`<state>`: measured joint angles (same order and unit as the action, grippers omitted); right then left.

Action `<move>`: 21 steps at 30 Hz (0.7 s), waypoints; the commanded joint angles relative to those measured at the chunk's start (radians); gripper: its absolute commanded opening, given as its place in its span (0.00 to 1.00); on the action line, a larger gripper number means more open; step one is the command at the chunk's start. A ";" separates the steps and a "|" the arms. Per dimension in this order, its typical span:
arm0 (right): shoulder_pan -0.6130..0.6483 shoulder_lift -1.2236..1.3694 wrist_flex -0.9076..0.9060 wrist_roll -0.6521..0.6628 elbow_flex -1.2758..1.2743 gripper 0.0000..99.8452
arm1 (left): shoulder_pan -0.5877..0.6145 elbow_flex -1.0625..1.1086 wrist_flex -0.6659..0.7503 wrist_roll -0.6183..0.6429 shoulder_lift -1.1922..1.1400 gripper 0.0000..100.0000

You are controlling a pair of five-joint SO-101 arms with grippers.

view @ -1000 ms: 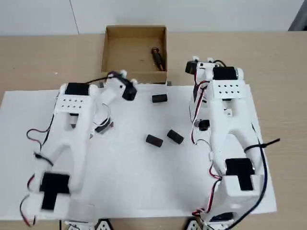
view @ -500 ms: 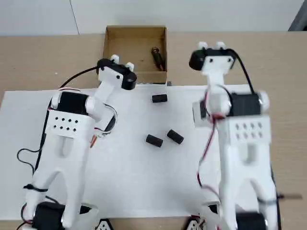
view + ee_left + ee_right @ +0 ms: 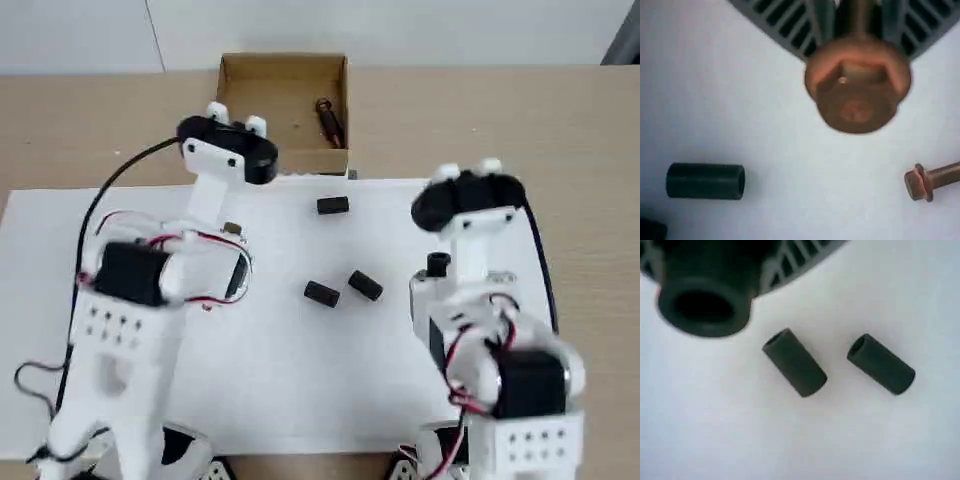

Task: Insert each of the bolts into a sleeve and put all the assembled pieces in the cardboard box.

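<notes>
Wrist views show your left claw clamped on a bolt, the right claw on a sleeve, and both have drawn back over the white sheet, so you can mate them next.

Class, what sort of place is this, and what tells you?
Likely a robotics lab bench: the left arm and right arm, a white mat, loose sleeves and a cardboard box.
</notes>
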<state>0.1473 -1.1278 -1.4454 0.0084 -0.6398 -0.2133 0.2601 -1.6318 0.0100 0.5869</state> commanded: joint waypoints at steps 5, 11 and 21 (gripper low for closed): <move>-0.001 -0.225 0.251 -0.009 -0.227 0.00 | -0.002 0.243 0.146 0.097 0.190 0.01; 0.010 -0.453 0.420 -0.094 -0.433 0.00 | 0.005 0.472 0.325 0.169 0.440 0.01; 0.189 -0.680 0.433 -0.095 -0.675 0.00 | 0.005 0.829 0.586 0.282 0.853 0.01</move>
<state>0.2931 -1.7599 -1.0434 -0.0775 -1.2873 -0.2133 1.0257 -1.1254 0.2739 1.3295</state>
